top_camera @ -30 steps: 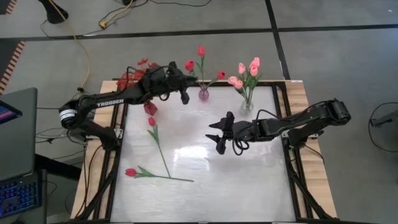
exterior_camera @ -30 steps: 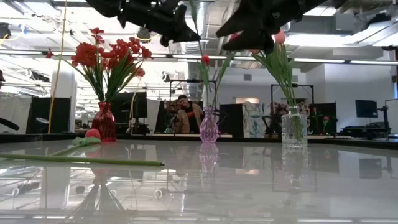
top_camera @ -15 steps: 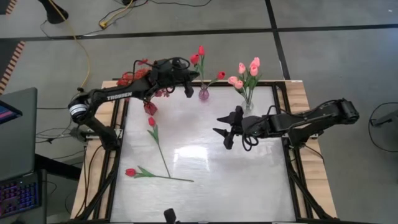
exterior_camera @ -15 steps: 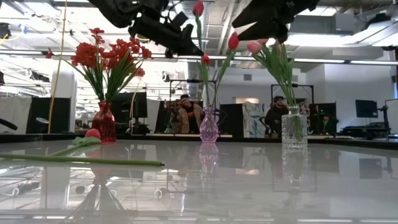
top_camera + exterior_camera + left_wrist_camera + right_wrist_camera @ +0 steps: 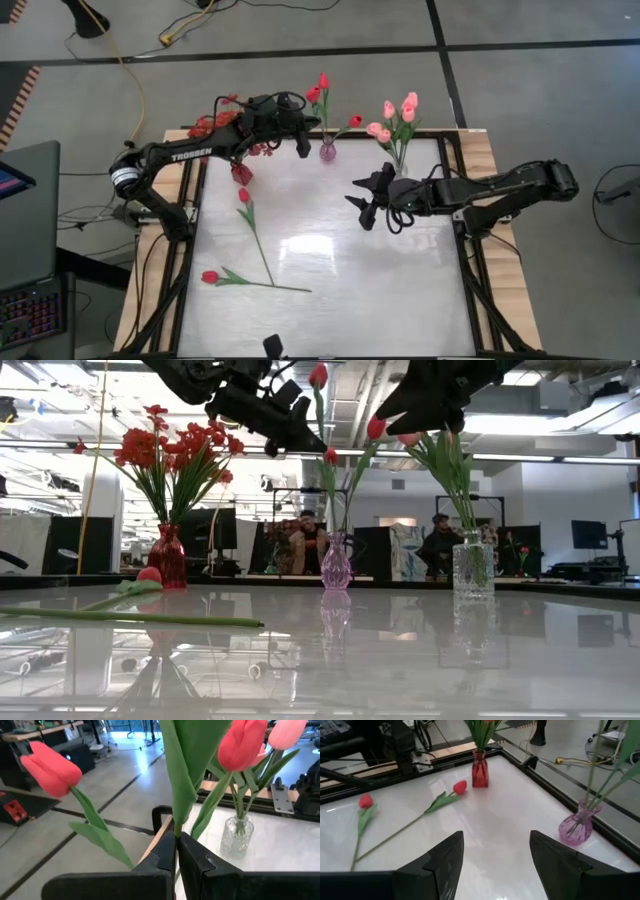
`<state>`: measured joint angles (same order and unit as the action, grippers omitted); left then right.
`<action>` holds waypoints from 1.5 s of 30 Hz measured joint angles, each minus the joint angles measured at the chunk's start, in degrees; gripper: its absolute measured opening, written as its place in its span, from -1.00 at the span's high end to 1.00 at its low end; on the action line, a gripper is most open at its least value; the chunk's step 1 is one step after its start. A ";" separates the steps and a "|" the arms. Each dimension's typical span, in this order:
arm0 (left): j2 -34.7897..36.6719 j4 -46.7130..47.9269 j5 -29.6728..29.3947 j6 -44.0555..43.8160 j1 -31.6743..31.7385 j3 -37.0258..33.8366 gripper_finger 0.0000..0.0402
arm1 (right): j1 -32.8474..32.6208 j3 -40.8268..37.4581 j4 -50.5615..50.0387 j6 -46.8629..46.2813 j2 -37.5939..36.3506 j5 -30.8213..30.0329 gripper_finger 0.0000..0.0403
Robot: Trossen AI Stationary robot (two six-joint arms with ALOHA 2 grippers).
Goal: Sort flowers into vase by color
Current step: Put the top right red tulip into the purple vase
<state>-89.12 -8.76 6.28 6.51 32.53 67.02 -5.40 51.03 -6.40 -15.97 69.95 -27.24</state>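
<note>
My left gripper hovers at the far edge beside the purple vase, shut on the stem of a red tulip. Two more red tulips stand in that vase. Pink tulips stand in the clear vase. Red blossoms fill the red vase. Two red tulips lie flat on the table. My right gripper hangs open above the table near the clear vase, with nothing between its fingers. My left gripper pinches the red tulip's green stem between its two fingers, just under a broad leaf. The fingers come nearly level from the table's left, across the stem. The stem stands upright, bud above the fingers, lower part running down toward the purple vase's mouth.
The glossy white tabletop has open room on its near and right parts. Black frame rails border the table. A laptop sits off the left side. People sit in the room beyond the far edge.
My left gripper has kept the red tulip beside the purple vase, sinking slightly, then held still; the bud now stands upright above the vase. My right gripper, still open, has drawn back toward the table's right edge and risen.
</note>
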 joint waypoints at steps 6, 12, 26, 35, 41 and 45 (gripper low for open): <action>0.00 1.39 0.04 -1.65 0.30 0.00 1.00 | 0.37 0.00 -0.15 0.90 -0.04 0.05 -0.27; -0.02 3.29 0.02 -2.07 1.02 -0.02 1.00 | 0.39 0.00 -0.12 1.05 -0.04 0.09 -0.27; -0.04 11.15 1.86 -1.53 1.64 5.23 1.00 | 1.10 0.00 -0.08 1.13 -0.04 0.15 -0.27; -0.04 11.97 0.94 -1.60 1.81 5.25 1.00 | 1.07 0.00 -0.07 0.99 -0.04 0.15 -0.27; -0.04 12.90 0.94 -1.95 1.81 5.25 1.00 | 1.07 0.00 -0.04 0.85 -0.04 0.17 -0.27; -0.04 13.13 1.79 -2.78 1.81 5.25 1.00 | 1.07 0.00 -0.04 0.85 -0.04 0.17 -0.27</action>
<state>-89.17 4.36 8.08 3.73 34.35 72.27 -4.34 51.03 -6.44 -15.12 69.91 -27.07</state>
